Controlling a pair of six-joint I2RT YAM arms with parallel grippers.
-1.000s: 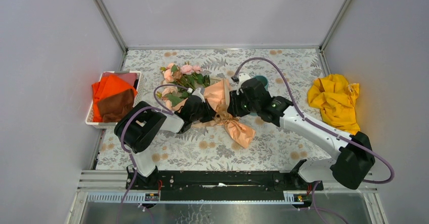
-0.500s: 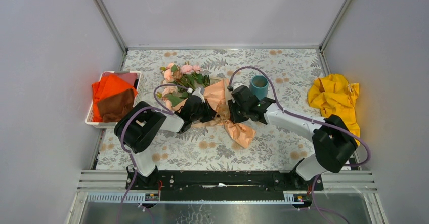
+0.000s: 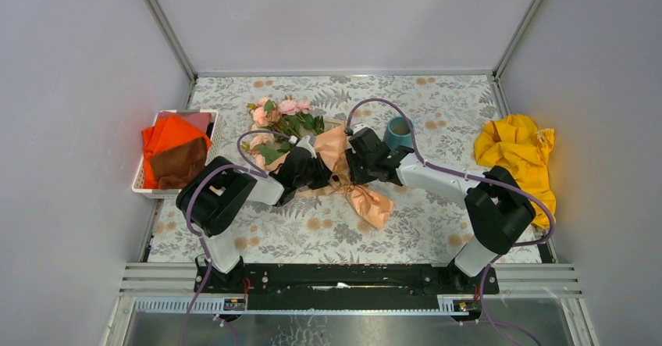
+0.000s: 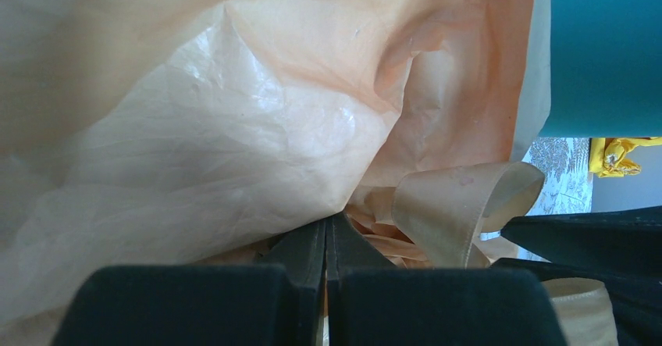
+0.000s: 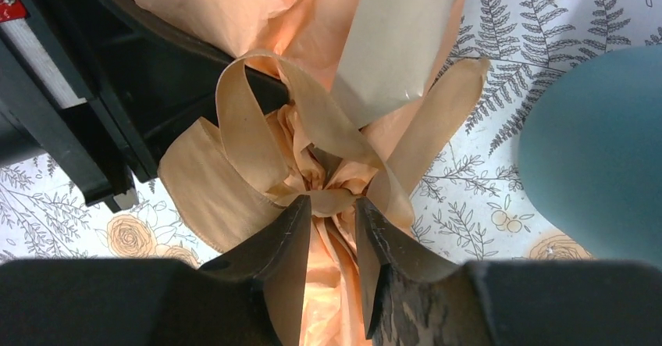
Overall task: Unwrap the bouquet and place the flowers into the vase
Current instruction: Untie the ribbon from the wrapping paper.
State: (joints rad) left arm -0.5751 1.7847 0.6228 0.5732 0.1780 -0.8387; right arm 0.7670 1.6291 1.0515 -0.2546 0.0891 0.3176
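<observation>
bouquet point(image 3: 367, 203) lies wrapped near vase point(image 3: 399, 133), basket point(image 3: 137, 187) holds cloths point(image 3: 168, 139).

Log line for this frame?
stage: untying | left gripper: shut at paper wrap | right gripper: part open at ribbon knot | flowers: wrapped | vase: upright, no flowers

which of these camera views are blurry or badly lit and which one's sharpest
Top external: even light, soft shadows, everything sharp. Left wrist: the wrapping paper fills most of the frame, too close, soft and glowing with light through it. Right wrist: the ribbon bow is crisp; the vase at the edge is blurred.
</observation>
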